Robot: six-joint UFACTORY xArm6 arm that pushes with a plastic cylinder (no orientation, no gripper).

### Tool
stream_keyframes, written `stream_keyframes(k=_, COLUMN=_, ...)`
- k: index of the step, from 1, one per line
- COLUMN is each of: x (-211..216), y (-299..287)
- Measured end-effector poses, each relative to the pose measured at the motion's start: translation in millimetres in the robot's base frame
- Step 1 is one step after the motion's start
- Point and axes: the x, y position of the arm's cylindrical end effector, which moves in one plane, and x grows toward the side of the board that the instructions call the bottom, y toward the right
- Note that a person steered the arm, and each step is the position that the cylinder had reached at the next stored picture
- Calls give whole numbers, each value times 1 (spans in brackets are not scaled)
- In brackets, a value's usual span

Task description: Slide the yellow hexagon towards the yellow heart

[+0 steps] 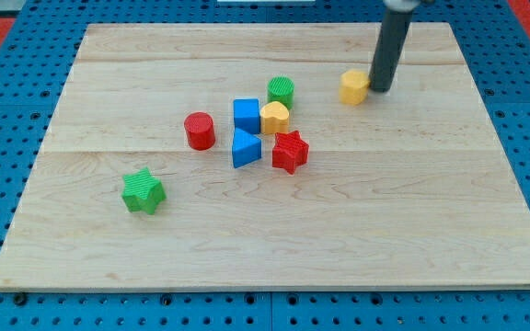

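Observation:
The yellow hexagon (353,87) lies on the wooden board at the view's upper right. My tip (378,89) stands right beside it on its right side, touching or nearly touching. The yellow heart (274,117) sits to the left and a little below the hexagon, in a cluster, pressed against the blue cube (246,114) and just below the green cylinder (282,91).
A blue triangle (245,148) and a red star (290,152) lie just below the heart. A red cylinder (200,131) sits left of the cluster. A green star (143,191) lies at the lower left. The wooden board (412,230) rests on a blue pegboard.

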Motion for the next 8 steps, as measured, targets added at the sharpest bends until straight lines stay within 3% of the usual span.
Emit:
stream_keyframes(k=1, x=-2, y=36)
stream_keyframes(k=2, x=-60, y=76)
stream_keyframes(k=3, x=-51, y=14)
stream_keyframes(k=5, x=-1, y=11)
stream_keyframes(k=6, x=-39, y=7)
stream_keyframes(k=7, x=-40, y=-27)
stream_keyframes(k=8, x=-9, y=-23)
